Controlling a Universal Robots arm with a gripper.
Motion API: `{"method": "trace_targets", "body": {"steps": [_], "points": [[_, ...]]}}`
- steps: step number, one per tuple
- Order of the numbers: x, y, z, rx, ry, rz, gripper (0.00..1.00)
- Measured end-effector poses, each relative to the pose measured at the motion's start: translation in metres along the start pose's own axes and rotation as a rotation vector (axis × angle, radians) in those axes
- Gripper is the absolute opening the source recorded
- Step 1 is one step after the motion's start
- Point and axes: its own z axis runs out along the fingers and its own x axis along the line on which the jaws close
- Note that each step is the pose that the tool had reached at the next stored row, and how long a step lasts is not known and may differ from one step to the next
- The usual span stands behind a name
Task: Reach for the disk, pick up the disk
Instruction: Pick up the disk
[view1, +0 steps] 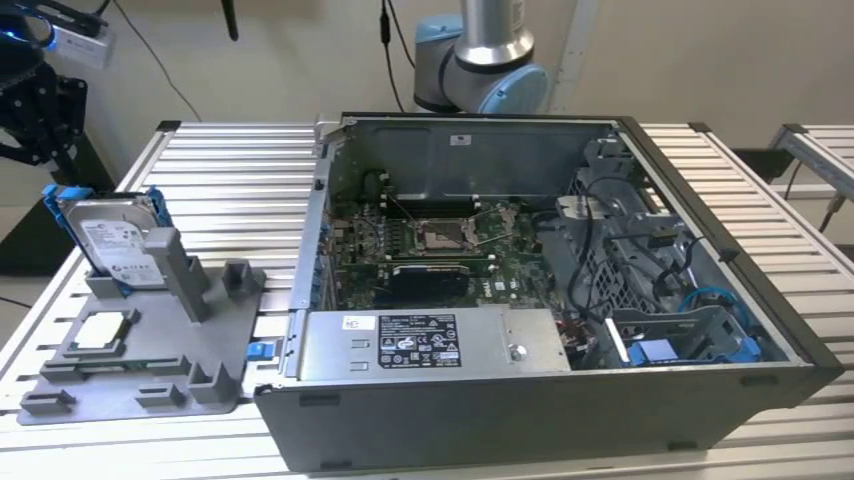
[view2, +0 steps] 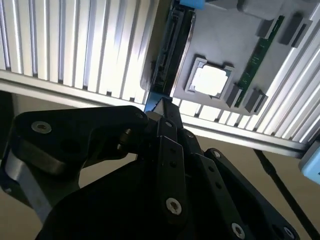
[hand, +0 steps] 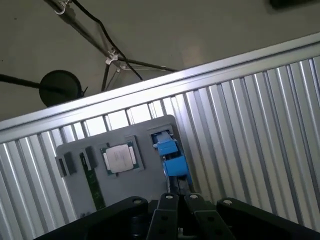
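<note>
Hand (view1: 38, 140) hovers above the disk (view1: 118, 238), apart; whether clenched or released cannot be told. Disk upright in grey holder (view1: 174, 350) on tabletop (view1: 227, 170). Reach step, likely; next calls for lining up over its top edge

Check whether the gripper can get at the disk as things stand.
Probably yes: the disk stands upright in the grey holder, upper part bare; the gripper hangs above, toward the exterior view's left, nothing between.
</note>
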Motion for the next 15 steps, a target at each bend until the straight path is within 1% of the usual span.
{"method": "trace_targets", "body": {"steps": [7,11,15], "points": [[-0.0007,0.0003,0.0,-0.0014,0.0009,-0.104,0.0],[0.0006,0.0002,0.0002,-0.0005,0.0009,-0.138,0.0],[0.0017,0.0,0.0002,0.0,0.0009,-0.157,0.0]]}}
